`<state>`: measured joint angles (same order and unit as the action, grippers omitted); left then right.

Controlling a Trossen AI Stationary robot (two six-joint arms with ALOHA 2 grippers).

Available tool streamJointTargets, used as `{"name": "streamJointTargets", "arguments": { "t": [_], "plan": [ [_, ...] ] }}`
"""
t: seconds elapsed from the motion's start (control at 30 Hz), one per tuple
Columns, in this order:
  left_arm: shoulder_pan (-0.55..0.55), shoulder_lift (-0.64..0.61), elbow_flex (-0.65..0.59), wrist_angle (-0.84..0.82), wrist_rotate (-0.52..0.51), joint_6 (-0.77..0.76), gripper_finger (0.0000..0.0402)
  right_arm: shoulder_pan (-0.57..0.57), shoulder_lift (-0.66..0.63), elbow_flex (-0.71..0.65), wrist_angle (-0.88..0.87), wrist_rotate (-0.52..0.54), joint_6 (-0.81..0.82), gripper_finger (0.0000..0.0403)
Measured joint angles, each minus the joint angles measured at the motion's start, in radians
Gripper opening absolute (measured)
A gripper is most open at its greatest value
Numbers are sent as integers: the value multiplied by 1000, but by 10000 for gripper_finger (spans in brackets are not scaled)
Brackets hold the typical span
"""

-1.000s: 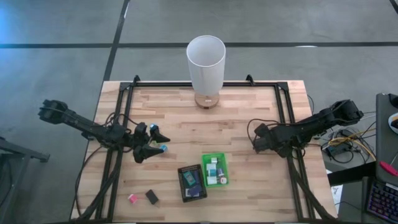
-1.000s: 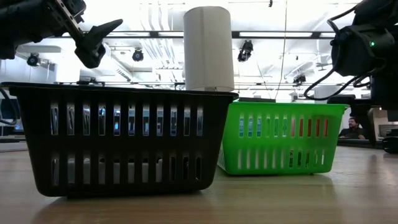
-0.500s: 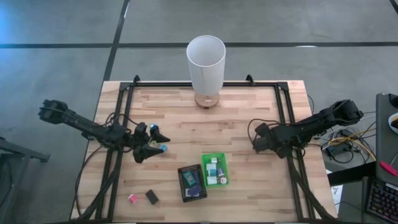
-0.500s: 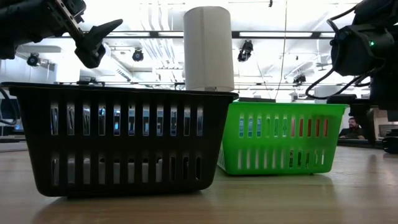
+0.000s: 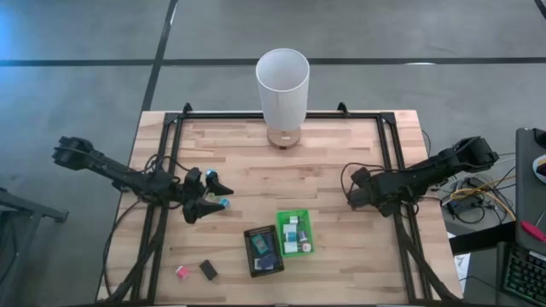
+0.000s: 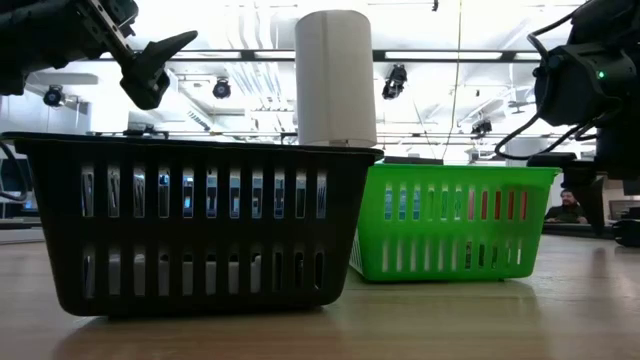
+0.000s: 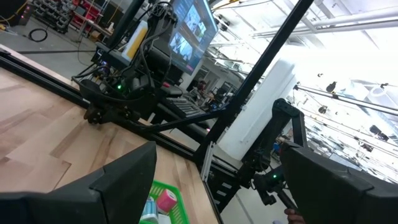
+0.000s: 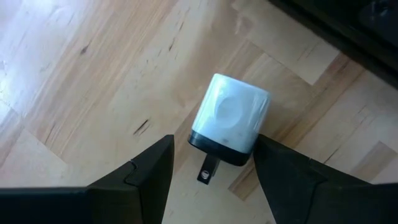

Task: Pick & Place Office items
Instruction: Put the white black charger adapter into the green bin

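right gripper (image 8: 211,171) hangs low over the table's (image 5: 324,175) right side, fingers spread either side of a small white charger block (image 8: 230,121) – beside it, not clearly touching. left gripper (image 5: 207,198) hovers at the left, fingers wide apart, nothing between them – other items sit in the green tray (image 5: 295,234) and black tray (image 5: 263,250)

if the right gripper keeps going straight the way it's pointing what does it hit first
Most likely the small white block with a dark base lying on the table, straight ahead between the right gripper's open fingers. Depth is hard to judge.
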<state>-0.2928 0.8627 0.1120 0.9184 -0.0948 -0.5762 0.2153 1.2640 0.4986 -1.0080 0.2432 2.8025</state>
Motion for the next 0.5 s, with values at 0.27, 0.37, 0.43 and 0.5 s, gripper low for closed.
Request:
{"name": "streamJointTargets", "arguments": {
  "t": [0.27, 0.37, 0.43, 0.5],
  "plan": [
    [0, 0, 0, 0, 0, 0, 340, 0, 0, -1, 0, 6, 38, 210],
    [0, 0, 0, 0, 0, 0, 340, -1, 0, 0, 0, -11, 86, 210],
    [0, 0, 0, 0, 0, 0, 340, 1, 0, 0, 2, -12, 105, 210],
    [0, 0, 0, 0, 0, 0, 340, -1, 0, 0, 2, -11, 108, 210]
  ]
}}
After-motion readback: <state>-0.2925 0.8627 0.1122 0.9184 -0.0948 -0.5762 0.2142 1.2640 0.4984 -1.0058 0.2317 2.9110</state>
